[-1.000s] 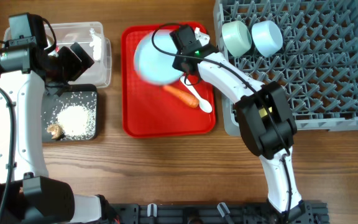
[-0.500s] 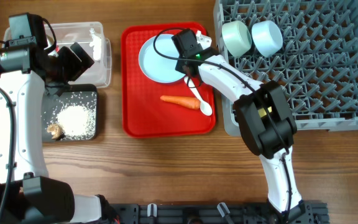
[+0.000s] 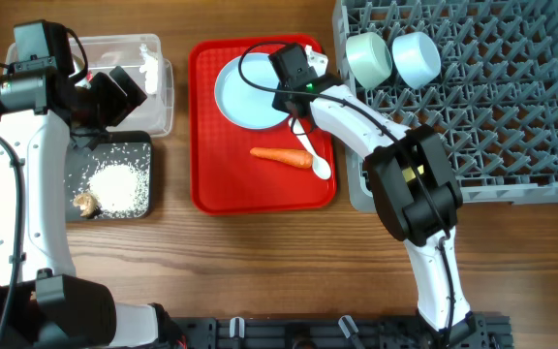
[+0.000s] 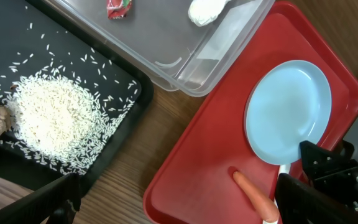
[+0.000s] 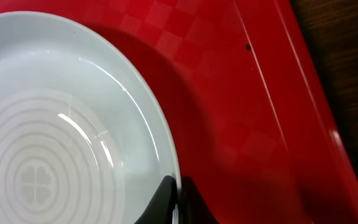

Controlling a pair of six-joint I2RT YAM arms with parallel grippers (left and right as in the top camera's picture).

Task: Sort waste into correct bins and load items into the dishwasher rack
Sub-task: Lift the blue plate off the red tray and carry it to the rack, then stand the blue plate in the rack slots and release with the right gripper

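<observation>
**Left claw spread above the tubs, right claw on the plate rim**

- Far left: my left claw [image 4: 178,186] hangs above the two tubs with its fingers wide apart, holding nothing.
- Clear tub [image 3: 153,92]: red wrapper [image 4: 118,6] and white tissue [image 4: 205,9] are inside.
- Black tub [image 3: 141,143], just in front of the clear one: a heap of rice [image 3: 116,186], with a brown scrap [image 3: 86,203] at its left edge.
- Red tray [image 3: 221,189], middle of the table [image 3: 260,262]: the blue plate [image 3: 245,92] is at the far end. The carrot [image 3: 279,155] lies nearer, its thick end by the spoon [image 3: 316,160].
- My right claw [image 5: 178,202] is clamped on the plate's right rim.
- Right: the grey rack [image 3: 511,116] has a green bowl [image 3: 368,58] and a blue bowl [image 3: 417,58] side by side in its far left corner.
</observation>
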